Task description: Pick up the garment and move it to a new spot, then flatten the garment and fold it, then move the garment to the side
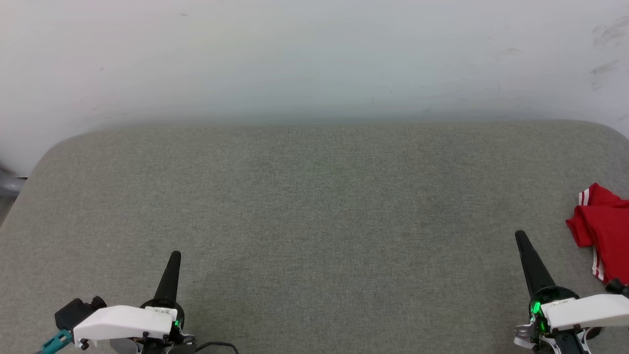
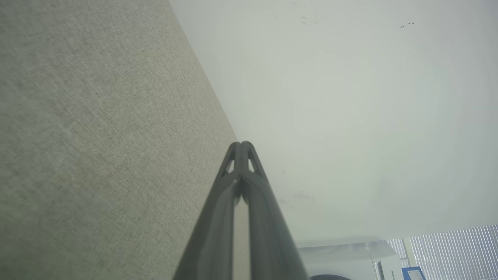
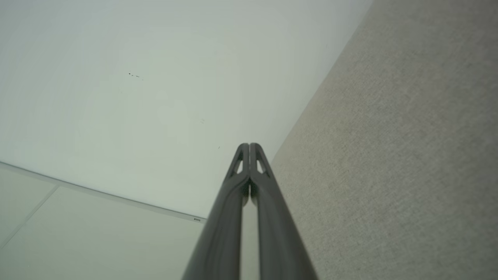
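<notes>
The garment (image 1: 605, 232), red cloth with white stripe trim, lies bunched at the right edge of the grey fabric surface (image 1: 314, 206), partly cut off by the head view's border. My right gripper (image 1: 520, 237) stands shut at the lower right, its tip a little left of the garment and apart from it. At the lower left my left gripper (image 1: 175, 255) is shut too, far from the cloth. Both wrist views show the fingertips pressed together with nothing between them: left gripper (image 2: 241, 144), right gripper (image 3: 249, 145).
A pale wall (image 1: 314, 54) rises behind the surface's far edge. The surface has rounded far corners. In the left wrist view a white appliance (image 2: 350, 260) and window blinds (image 2: 455, 245) show in a corner.
</notes>
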{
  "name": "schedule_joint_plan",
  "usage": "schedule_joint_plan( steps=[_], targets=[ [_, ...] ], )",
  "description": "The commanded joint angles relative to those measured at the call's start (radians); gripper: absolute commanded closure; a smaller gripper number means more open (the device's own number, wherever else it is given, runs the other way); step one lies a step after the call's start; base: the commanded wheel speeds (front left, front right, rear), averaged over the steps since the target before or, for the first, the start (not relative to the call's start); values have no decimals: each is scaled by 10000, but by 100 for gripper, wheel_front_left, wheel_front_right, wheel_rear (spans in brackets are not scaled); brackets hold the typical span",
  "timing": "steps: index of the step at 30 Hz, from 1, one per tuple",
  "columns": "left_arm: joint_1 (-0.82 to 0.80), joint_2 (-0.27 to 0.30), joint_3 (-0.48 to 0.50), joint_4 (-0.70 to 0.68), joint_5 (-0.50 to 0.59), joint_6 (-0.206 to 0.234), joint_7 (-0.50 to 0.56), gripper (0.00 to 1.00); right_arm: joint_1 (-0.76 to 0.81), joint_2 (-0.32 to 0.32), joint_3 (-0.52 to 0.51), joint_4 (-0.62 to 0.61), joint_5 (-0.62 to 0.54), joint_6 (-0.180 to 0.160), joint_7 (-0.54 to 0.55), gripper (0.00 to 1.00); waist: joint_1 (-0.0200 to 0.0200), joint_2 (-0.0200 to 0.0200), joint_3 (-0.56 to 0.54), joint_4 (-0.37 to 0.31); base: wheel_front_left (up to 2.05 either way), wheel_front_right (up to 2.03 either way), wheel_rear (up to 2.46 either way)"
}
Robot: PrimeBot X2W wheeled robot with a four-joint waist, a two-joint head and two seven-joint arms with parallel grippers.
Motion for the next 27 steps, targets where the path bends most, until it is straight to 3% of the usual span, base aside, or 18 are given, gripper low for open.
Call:
schedule_joint_plan(
  steps=[1, 27],
  targets=[
    [-237, 25, 67, -27, -205, -36, 70, 100, -169, -49, -26, 18, 236, -1, 33, 100, -1, -1, 4, 2, 0, 0, 0],
    [-479, -75, 252, 34, -2209, -135, 595, 100, -659, 2, -107, 733, 2195, -2, 169, 100, -1, -1, 86, 28, 0, 0, 0]
  ],
)
